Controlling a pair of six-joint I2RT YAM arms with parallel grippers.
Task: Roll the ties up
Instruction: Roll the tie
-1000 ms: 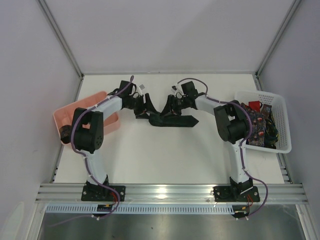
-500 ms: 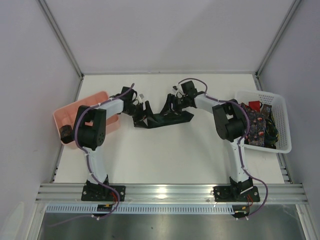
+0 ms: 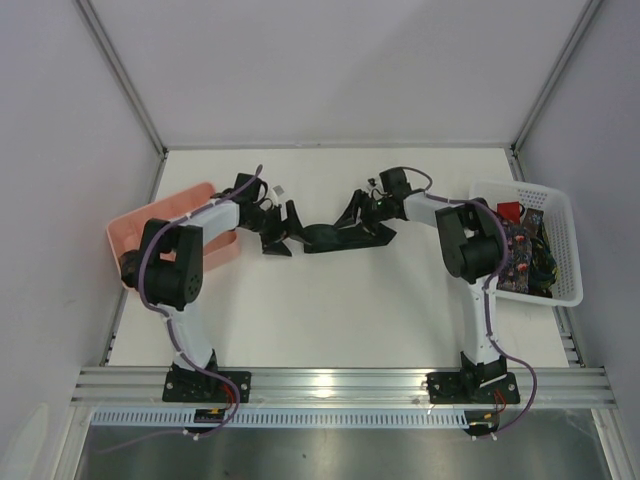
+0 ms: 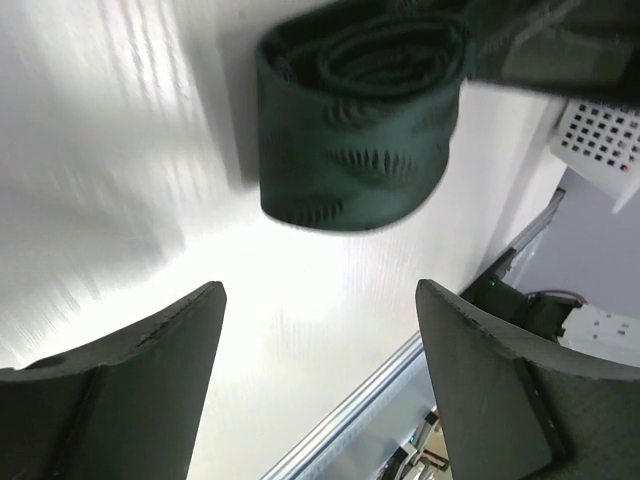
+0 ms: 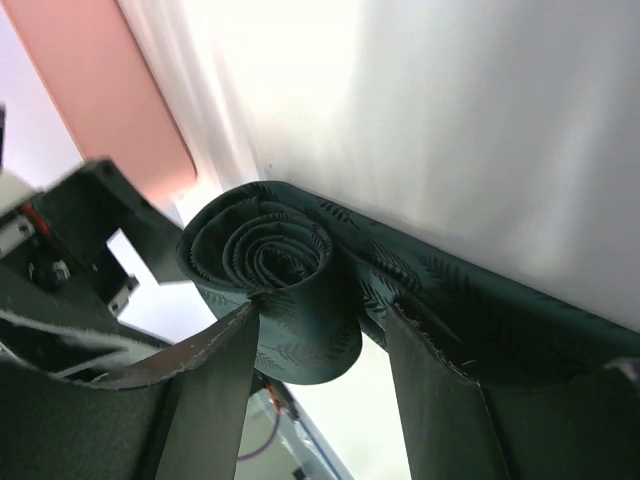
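Although left gripper and right gripper both stand spread and empty, the part-rolled tie lies on the tabletop between them, axis left-right: coil just ahead of left, tail toward right.

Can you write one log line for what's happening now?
green tie: partly rolled, tail still flat | left pincer: open, empty | right pincer: open, empty

A white tabletop lies under even light, with soft glare on its surface. Pale grey-lilac walls close in behind the tabletop and on both sides, joined by slanting aluminium posts. Along the tabletop's near edge runs an aluminium rail, and below that a brushed metal sheet.
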